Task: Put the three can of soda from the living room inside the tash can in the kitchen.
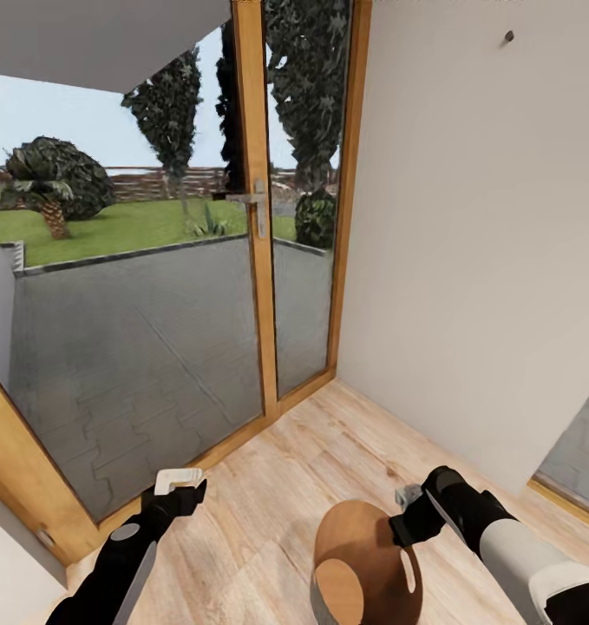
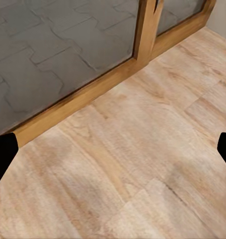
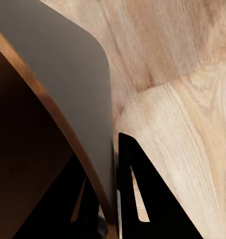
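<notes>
**Bin carried roughly upright by the right gripper, beside the glass doors**

Head view: the robot faces a corner of the living room, where wood-framed glass doors [image 1: 258, 217] meet a plain white wall [image 1: 476, 217]. Beyond the glass lie a grey paved terrace and a lawn with trees. Low in the picture, over the light wood-plank floor [image 1: 329, 434], the right gripper [image 1: 409, 519] holds the tash can [image 1: 363, 555] by its rim. The bin is roughly upright: its open mouth faces the camera, and its round light-brown base shows at the bottom of the brown inside. The left gripper [image 1: 178, 486] hangs free above the floor near the door's bottom rail, carrying nothing.

Left wrist view: two black fingertips [image 2: 3, 154] sit at opposite edges of the picture, spread wide apart, with bare plank floor and the door's wooden bottom rail [image 2: 93, 92] between and beyond them.

Right wrist view: the gripper's two black fingers [image 3: 137, 194] are pinched on the bin's thin wall, one finger on the dark brown inside, the other on the outer side. The rim [image 3: 48, 109] curves away from the fingers, with plank floor behind it.
</notes>
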You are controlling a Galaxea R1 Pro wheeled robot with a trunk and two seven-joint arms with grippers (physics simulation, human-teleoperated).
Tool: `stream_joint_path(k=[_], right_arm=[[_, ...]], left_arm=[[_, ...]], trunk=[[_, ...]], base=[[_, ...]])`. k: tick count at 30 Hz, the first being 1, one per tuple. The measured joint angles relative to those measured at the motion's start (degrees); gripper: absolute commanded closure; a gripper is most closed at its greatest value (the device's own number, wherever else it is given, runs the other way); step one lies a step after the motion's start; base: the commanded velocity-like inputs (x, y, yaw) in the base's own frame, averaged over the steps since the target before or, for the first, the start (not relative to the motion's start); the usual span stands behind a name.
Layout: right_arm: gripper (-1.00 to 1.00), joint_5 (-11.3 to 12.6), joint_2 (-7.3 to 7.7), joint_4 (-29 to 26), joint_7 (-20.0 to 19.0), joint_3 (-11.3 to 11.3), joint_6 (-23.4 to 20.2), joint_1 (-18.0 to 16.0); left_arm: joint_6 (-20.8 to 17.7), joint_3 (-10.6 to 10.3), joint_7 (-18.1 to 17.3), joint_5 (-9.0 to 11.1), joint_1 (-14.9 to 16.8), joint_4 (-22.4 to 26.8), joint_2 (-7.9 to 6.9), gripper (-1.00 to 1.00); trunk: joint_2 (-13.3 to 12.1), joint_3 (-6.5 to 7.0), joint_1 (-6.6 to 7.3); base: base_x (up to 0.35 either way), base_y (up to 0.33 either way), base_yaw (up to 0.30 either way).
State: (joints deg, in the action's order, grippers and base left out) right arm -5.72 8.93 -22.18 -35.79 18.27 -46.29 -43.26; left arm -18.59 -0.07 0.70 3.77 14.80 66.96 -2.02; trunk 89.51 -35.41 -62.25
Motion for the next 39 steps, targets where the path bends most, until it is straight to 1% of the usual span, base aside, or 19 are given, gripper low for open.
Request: stream_joint_path(k=[3,7,11,13,20,28,31,39], right_arm=[[1.0,0.58,0.03,0.02,-0.83,-0.08,-0.21,-0.14],[1.0,-0.05,0.11,-0.01,-1.14,0.01,-0.11,-0.35],[1.0,0.42,0.37,-0.04,-0.9,-0.13,-0.29,-0.55],[1.0,0.01,0.52,-0.04,-0.8,-0.1,-0.11,-0.59],[1.0,0.17,0.78,-0.05,-0.67,-0.14,-0.09,-0.6],[1.0,0.1,0.76,-0.06,-0.56,-0.18,0.05,-0.59],[1.0,-0.19,0.76,-0.04,-0.51,-0.11,0.17,-0.59],[1.0,0.08,0.42,-0.12,-0.49,-0.14,0.18,-0.58]], left_arm=[[0.03,-0.06,-0.06,0.03,0.0,-0.04,-0.07,-1.0],[-0.01,-0.19,-0.2,-0.14,-0.08,-0.35,-0.21,-1.0],[-0.29,-0.39,-0.3,-0.35,-0.11,-0.52,-0.27,-1.0],[-0.62,-0.42,-0.37,-0.4,-0.12,-0.7,-0.31,-1.0],[-1.08,-0.6,-0.43,-0.51,-0.05,-4.81,-0.32,-1.0],[-0.48,-0.71,-0.56,-0.4,-0.25,-6.14,-0.33,-1.0],[-0.33,-0.71,-0.54,-0.43,-0.28,-6.72,-0.3,-1.0],[-0.21,-0.72,-0.44,-0.43,-0.3,-7.17,-0.27,-1.0]], trunk=[[-1.2,0.54,0.66],[-2.81,1.25,1.54],[-4.41,1.97,2.42],[-5.21,2.33,2.85],[-8.02,3.59,4.39],[-8.04,3.59,4.4],[-8.04,3.59,4.4],[-8.04,3.59,4.4]], base=[[0.0,0.0,0.0],[0.0,0.0,0.0],[0.0,0.0,0.0],[0.0,0.0,0.0],[0.0,0.0,0.0],[-0.014,0.004,0.0],[-0.174,0.091,0.0],[-0.256,0.151,0.003]])
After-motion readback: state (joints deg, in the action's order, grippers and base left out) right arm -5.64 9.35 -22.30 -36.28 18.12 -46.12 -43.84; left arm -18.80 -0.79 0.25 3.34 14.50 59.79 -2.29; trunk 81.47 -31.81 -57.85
